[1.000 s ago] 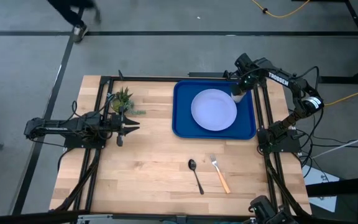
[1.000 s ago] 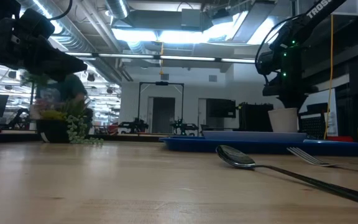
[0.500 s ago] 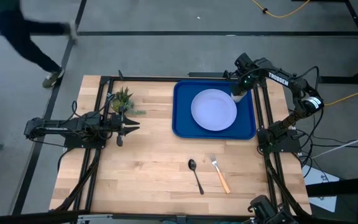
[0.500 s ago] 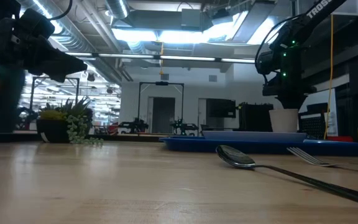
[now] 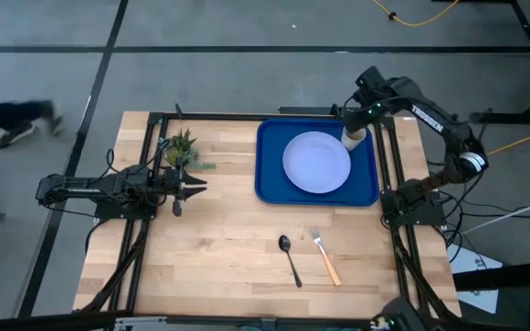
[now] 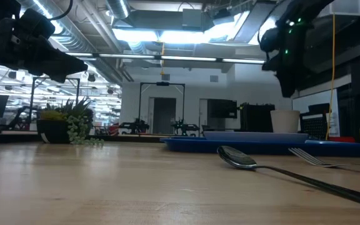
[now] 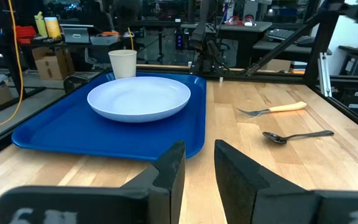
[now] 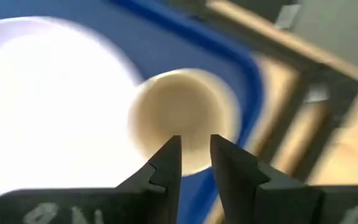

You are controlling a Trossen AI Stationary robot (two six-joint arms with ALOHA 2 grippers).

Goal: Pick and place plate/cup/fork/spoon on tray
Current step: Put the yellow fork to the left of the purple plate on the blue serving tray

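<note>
The blue tray [image 5: 270,188] sits at the far right part of the wooden tabletop [image 5: 228,230], close to the far edge; a big bare stretch of wood lies between the tray and the left side; a small green plant [image 5: 181,147] stands near the far left corner. On the tray rests the round pale plate [image 5: 316,163], flat and near the middle; the tan cup [image 5: 351,139] stands upright on the tray in its far right corner, just beside the plate's rim. Near the front edge, on bare wood, lie the dark spoon [image 5: 289,258] and the fork [image 5: 325,256] with its tan handle, side by side and a little apart, both well away from the tray. The right end effector [image 8: 195,154] hangs above the cup, lifted off it in the low view, with its two fingers only a narrow gap apart and holding nothing. The left end effector [image 7: 196,163] waits over the left side of the tabletop, pointing toward the tray, fingers a narrow gap apart and holding nothing. A person's legs [image 5: 7,119] show on the floor past the left side.
</note>
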